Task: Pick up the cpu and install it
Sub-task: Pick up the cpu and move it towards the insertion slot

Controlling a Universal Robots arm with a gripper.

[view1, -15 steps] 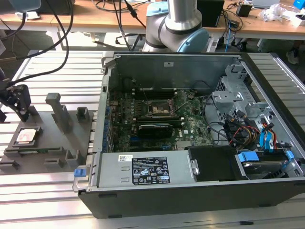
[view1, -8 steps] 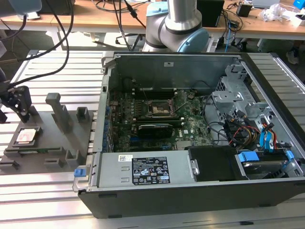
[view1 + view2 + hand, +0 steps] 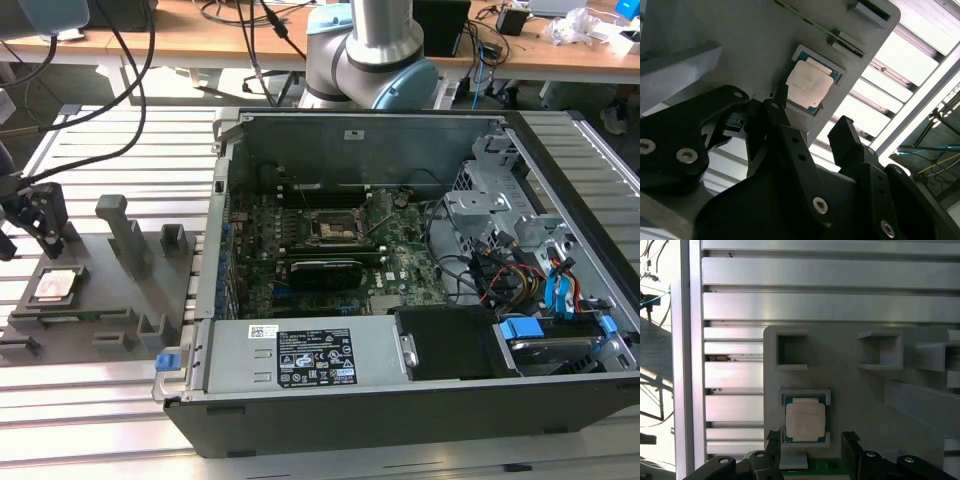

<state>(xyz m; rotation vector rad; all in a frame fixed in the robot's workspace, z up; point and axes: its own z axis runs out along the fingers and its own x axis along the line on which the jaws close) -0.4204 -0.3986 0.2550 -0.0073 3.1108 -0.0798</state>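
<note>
While the hand hangs part open above, the silvery cpu lies flat, walled by its tray recess.

In the second wrist view 1 finger of the gripper hides part of the pocket rim around the cpu; in the first wrist view a green board just beside the cpu is cut by the picture's edge and partly behind both fingers; the cpu's print is too small to tell; in the exterior view the arm, close to the cpu, is cut off at the picture's edge.
</note>
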